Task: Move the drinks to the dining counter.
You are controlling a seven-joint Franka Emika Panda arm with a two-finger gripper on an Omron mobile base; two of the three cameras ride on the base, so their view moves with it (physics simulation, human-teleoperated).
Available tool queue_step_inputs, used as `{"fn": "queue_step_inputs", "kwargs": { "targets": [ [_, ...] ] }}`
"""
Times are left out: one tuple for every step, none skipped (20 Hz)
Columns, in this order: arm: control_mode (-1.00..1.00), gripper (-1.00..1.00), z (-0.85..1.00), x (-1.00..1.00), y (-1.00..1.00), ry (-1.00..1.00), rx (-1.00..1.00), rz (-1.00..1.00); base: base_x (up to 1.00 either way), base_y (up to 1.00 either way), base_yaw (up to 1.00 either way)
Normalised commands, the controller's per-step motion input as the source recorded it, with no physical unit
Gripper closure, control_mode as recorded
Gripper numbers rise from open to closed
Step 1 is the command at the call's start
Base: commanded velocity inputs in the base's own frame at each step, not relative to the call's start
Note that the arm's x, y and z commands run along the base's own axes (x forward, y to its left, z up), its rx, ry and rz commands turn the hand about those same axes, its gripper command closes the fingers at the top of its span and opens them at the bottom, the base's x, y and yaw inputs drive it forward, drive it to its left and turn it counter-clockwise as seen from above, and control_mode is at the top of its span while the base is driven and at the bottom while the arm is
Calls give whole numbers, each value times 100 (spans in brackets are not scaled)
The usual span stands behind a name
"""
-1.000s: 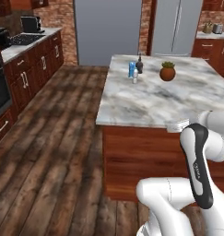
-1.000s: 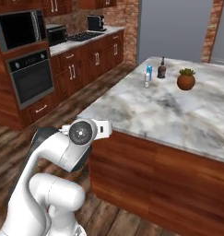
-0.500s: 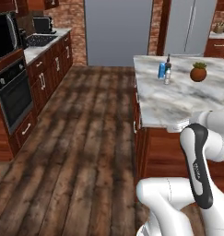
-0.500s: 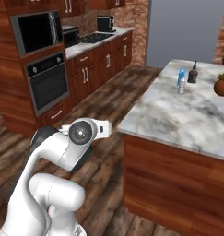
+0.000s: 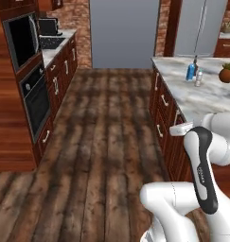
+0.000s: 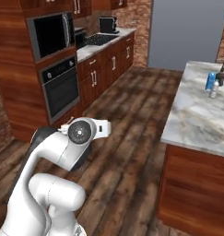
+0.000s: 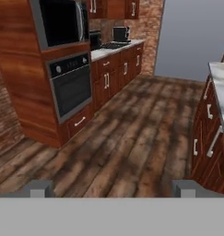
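The drinks stand together on the far end of the marble island [image 5: 201,97]: a blue carton [image 5: 190,72], a clear water bottle [image 5: 199,78] and a black bottle [image 5: 196,61]. From the right base view they are the carton [image 6: 210,80], the water bottle [image 6: 215,89] and the black bottle [image 6: 221,75]. My gripper [image 7: 112,189] is open with nothing between its fingertips [image 7: 39,188]. It is held high over the wood floor, pointing down the aisle, well short of the drinks. The dining counter is out of view.
A terracotta pot with a plant [image 5: 227,73] sits right of the drinks. Along the left are a built-in oven [image 5: 35,97] with a microwave [image 6: 49,32] above it and a counter with a cooktop [image 6: 97,40]. The wood floor [image 5: 107,137] runs between cabinets and island.
The whole picture has shifted: the base has moved sideways to the left, so the island and drinks slid to the right edge and the oven wall came in. The arm's pose and open jaws are unchanged.
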Motion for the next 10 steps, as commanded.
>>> {"fn": "queue_step_inputs", "kwargs": {
  "targets": [
    [100,-100,0,0,0,0,0,0,67,50,-44],
    [100,-100,0,0,0,0,0,0,68,36,-48],
    [100,-100,0,0,0,0,0,0,69,30,-52],
    [100,-100,0,0,0,0,0,0,67,29,-53],
    [100,-100,0,0,0,0,0,0,69,27,-55],
    [100,-100,0,0,0,0,0,0,69,27,-56],
    [100,-100,0,0,0,0,0,0,69,26,-56],
    [100,-100,0,0,0,0,0,0,69,28,-55],
    [100,-100,0,0,0,0,0,0,71,30,-55],
    [100,-100,0,0,0,0,0,0,74,34,-54]
  ]
}}
